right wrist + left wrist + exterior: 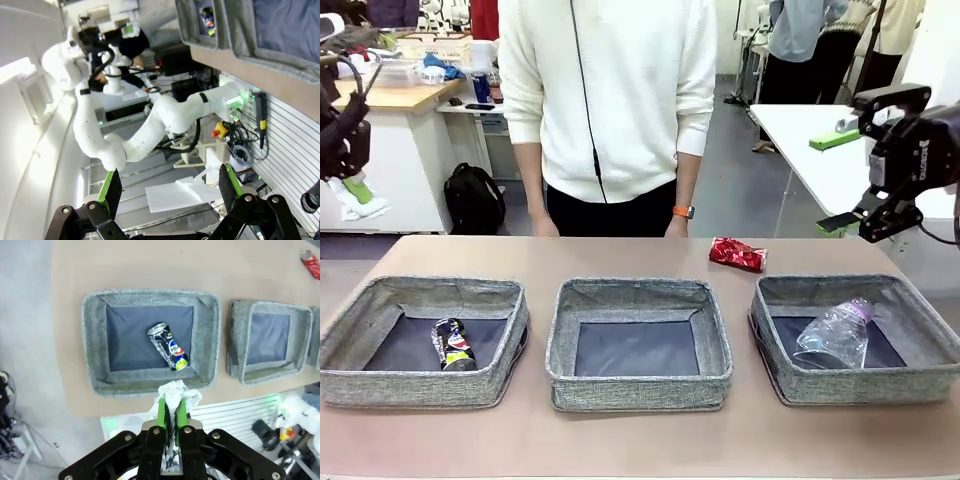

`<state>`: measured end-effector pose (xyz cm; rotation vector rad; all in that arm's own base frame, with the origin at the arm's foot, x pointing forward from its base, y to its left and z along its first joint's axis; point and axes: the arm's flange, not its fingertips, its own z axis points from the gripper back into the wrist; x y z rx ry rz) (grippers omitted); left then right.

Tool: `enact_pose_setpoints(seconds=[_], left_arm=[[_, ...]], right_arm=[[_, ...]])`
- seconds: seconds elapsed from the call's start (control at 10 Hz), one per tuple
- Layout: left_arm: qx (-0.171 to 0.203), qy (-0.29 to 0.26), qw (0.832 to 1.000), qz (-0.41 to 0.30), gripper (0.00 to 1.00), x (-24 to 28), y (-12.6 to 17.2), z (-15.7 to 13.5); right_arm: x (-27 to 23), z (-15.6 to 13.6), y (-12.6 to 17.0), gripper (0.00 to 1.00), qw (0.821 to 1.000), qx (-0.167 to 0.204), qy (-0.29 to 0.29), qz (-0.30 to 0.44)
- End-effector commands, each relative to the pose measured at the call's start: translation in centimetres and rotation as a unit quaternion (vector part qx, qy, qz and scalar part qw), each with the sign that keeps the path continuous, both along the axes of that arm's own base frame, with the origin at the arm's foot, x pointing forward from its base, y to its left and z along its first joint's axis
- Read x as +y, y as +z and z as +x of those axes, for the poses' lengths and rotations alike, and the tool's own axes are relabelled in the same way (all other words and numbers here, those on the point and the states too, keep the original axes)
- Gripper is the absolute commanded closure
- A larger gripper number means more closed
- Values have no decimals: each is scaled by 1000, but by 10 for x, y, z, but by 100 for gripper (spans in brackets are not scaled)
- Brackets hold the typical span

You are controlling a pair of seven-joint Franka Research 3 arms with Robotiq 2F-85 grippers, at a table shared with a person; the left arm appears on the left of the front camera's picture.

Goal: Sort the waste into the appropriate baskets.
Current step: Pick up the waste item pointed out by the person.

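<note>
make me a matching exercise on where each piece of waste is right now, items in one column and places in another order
1 dark can
2 clear bottle
3 red can
4 paper wad

A in the right basket
B clamped in the left gripper
C in the left basket
D on the bare table

Pairs: 1-C, 2-A, 3-D, 4-B

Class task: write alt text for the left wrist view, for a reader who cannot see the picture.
The left gripper, shut on a white paper wad, looks down on a grey basket that holds a dark drink can. A second grey basket sits beside it on the tan table, with a red can farther off.
</note>
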<state>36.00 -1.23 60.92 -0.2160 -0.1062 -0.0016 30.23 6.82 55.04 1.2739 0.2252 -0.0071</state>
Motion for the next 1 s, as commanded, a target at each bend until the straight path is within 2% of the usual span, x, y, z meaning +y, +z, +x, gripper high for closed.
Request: enact_pose_setpoints(seconds=[0.0, 0.1, 0.3, 0.4, 0.5, 0.6, 0.7, 0.8, 0.9], left_arm=[[-33, -12, 999, 2, 100, 9, -12, 3], [0, 0, 1000, 0, 100, 0, 0, 0], [0, 0, 1000, 0, 100, 0, 0, 0], [-10, -3, 1000, 1, 93, 0, -2, -7], [-17, 113, 993, -25, 93, -54, 9, -11], [24, 147, 989, 3, 93, -110, 28, -19], [24, 139, 989, 35, 93, -162, 45, -29], [48, 90, 994, 48, 93, -205, 60, -41], [49, 93, 992, 68, 93, -245, 78, -46]], right_arm=[[2, -1, 4, 0, 1000, 8, -2, 8], [2, -1, 4, 0, 1000, 8, -2, 8], [2, -1, 4, 0, 1000, 8, -2, 8], [2, -1, 4, 0, 1000, 8, -2, 8], [2, -1, 4, 0, 1000, 8, -2, 8], [2, -1, 4, 0, 1000, 8, -2, 8], [2, -1, 4, 0, 1000, 8, -2, 8], [2, -1, 4, 0, 1000, 8, -2, 8], [2, -1, 4, 0, 1000, 8, -2, 8]])
